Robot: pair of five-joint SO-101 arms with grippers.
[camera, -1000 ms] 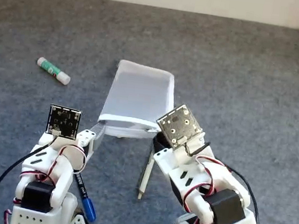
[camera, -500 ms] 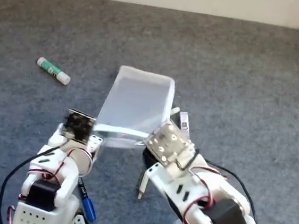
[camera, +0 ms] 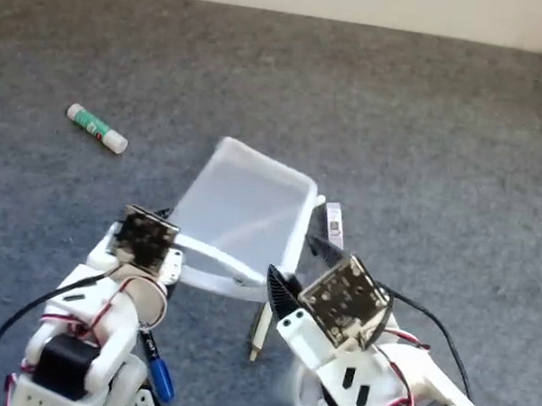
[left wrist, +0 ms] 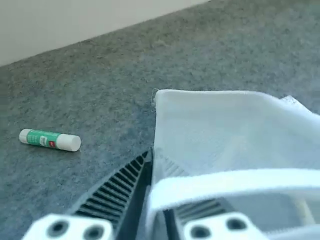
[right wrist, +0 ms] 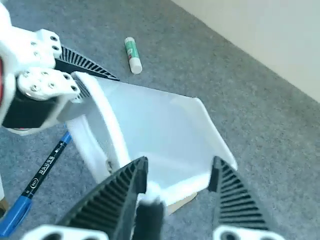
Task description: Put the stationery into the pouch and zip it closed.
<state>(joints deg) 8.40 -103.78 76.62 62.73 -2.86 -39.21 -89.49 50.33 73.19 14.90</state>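
High view shows the white mesh pouch [camera: 250, 201] lying mid-table [camera: 433, 133] with its mouth turned toward the arms. The left gripper [camera: 175, 247] has its fingers pinched narrow on the near rim band at the mouth's left corner, lifting it. The right gripper [right wrist: 177, 195] has its fingers spread wide, holding nothing, poised just over the rim's other end.

All the stationery I can see lies outside the pouch. A thin pen or pencil [camera: 260, 326] rests just beside the right gripper, on the arms' side of the mouth, its long axis pointing almost straight into the opening. With the left arm occupied, the right arm is probably the one to take it. A blue pen [camera: 153, 365] lies against the left arm's base, a small labelled item [camera: 333, 223] sits just off the pouch's right edge, and the glue stick [camera: 96, 128] is well apart, far left.
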